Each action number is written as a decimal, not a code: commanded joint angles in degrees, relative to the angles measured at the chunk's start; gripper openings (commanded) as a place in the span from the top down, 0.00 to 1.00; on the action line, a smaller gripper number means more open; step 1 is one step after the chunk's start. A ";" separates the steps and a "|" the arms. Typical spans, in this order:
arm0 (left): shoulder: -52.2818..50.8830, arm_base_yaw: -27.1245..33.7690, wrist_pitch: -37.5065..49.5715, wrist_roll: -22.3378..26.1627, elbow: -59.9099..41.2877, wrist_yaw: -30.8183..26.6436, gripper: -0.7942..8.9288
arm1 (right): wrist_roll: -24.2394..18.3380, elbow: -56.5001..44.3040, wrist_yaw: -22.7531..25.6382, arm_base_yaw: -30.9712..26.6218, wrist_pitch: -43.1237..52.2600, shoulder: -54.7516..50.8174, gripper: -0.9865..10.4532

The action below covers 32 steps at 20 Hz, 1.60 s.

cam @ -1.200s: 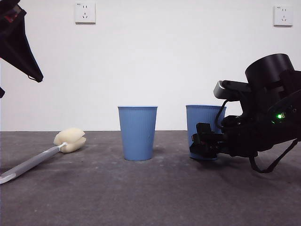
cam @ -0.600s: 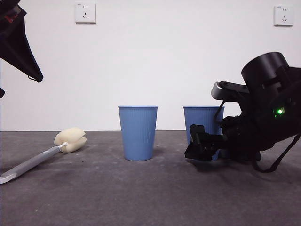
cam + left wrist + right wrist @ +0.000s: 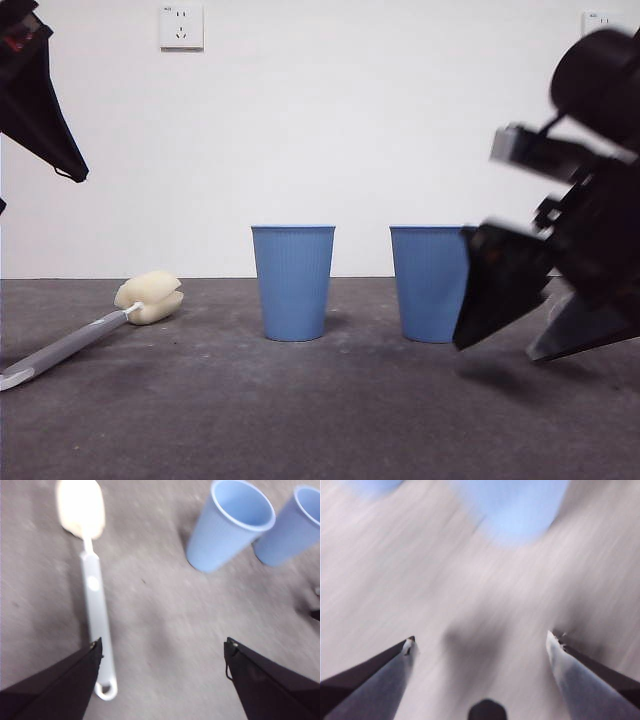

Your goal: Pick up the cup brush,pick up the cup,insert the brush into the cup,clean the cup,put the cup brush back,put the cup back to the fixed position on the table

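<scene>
We see the table [image 3: 300, 420] bearing two cups and the brush. The right arm hangs low at the table's right edge, blurred, tilted downward; the right gripper [image 3: 480, 645] is spread wide and empty, just beside the nearer cup [image 3: 430, 283], not touching it. The left gripper [image 3: 160, 650], raised at the left edge, also gapes wide, holding nothing, above the brush [image 3: 95, 605]. The other cup [image 3: 293, 282] stands upright mid-table. The brush lies flat near the left edge.
</scene>
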 commanded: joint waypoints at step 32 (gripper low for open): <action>0.13 0.04 -2.99 12.72 13.75 19.96 0.92 | -1.40 11.91 7.08 0.09 -50.97 -41.57 0.91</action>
